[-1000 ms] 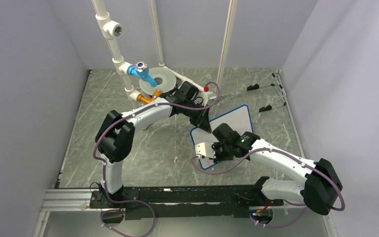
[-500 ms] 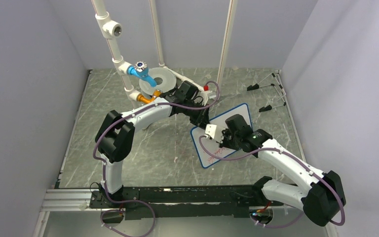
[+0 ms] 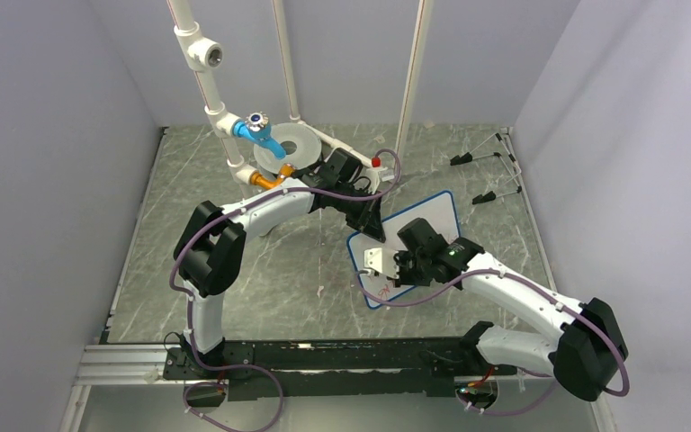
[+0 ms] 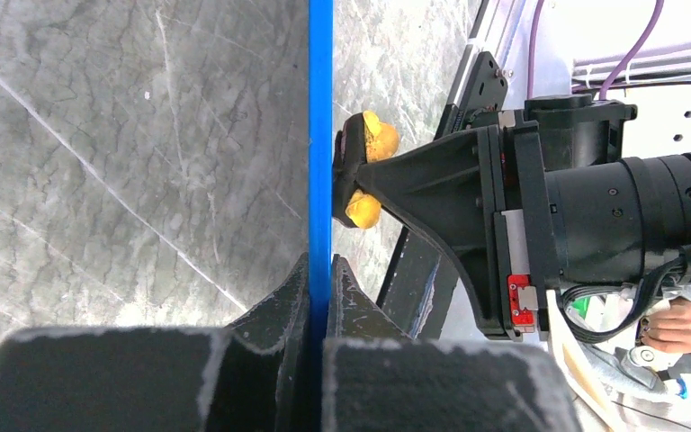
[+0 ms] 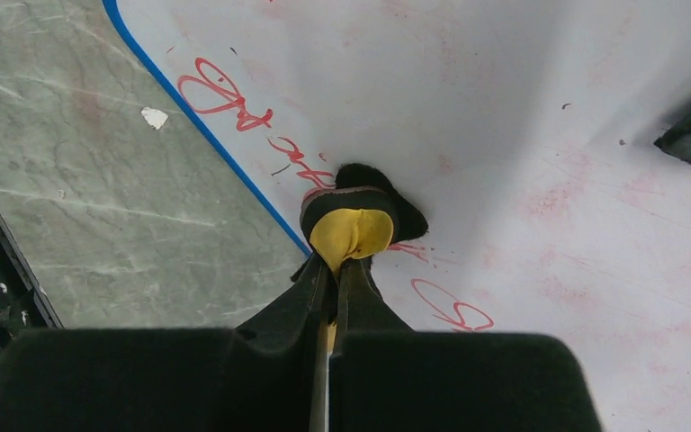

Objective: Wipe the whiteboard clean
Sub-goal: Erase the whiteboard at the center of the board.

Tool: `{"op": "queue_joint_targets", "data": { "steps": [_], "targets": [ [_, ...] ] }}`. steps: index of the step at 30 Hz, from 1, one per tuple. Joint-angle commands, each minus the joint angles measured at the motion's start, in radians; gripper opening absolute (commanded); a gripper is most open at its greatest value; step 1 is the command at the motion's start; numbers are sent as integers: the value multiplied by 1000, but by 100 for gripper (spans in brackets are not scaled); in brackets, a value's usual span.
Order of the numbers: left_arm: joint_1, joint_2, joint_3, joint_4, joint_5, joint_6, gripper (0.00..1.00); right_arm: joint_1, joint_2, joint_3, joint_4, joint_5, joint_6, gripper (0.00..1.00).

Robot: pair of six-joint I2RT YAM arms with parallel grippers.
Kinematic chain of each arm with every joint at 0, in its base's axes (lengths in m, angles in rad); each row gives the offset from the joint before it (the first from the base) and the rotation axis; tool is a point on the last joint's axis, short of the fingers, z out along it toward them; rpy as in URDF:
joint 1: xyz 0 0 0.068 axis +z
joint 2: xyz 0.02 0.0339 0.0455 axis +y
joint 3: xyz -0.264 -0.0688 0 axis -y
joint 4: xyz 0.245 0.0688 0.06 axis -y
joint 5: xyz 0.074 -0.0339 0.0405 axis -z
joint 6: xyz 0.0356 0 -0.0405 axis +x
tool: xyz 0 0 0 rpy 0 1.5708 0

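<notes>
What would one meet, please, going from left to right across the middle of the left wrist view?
Grey marbled tabletop → thin blue edge of the blue-rimmed whiteboard → yellow-and-black eraser → black cylindrical body of the right arm.

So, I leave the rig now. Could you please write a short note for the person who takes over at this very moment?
Left end effector: shut on the blue rim of the whiteboard.
Right end effector: shut on the yellow eraser, with its black pad against the board's face.
Done: most of the face is wiped, and only faint pink smears show there.
Left: red handwriting along the edge beside the eraser has to be wiped.
</notes>
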Motion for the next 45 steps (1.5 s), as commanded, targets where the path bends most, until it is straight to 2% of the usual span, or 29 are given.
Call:
{"op": "queue_joint_targets", "data": {
  "steps": [1, 11, 15, 20, 25, 32, 35, 40, 45],
  "targets": [
    [-11, -42, 6, -9, 83, -10, 0, -28, 1, 1, 30, 27, 15, 0],
    [-11, -40, 11, -7, 85, -12, 0, -152, -73, 17, 167, 153, 103, 0],
    [-10, -43, 13, -9, 85, -10, 0, -157, -87, 17, 150, 109, 90, 0],
    [-10, -44, 14, -15, 84, -7, 0, -133, -87, 10, 30, -62, -2, 0],
    [-10, -41, 17, -16, 85, -6, 0, -94, -81, -16, -39, -102, -50, 0],
    [-11, -34, 29, -24, 86, -3, 0, -93, -57, -35, -31, -50, -21, 0],
    [-10, -34, 27, -25, 87, -1, 0, -99, -53, -36, 9, 19, 22, 0],
    [-10, -38, 15, -18, 87, -3, 0, -171, -84, -19, 93, 121, 86, 0],
    [-10, -36, 18, -13, 89, -6, 0, -192, -105, 6, 99, 71, 85, 0]
  ]
}}
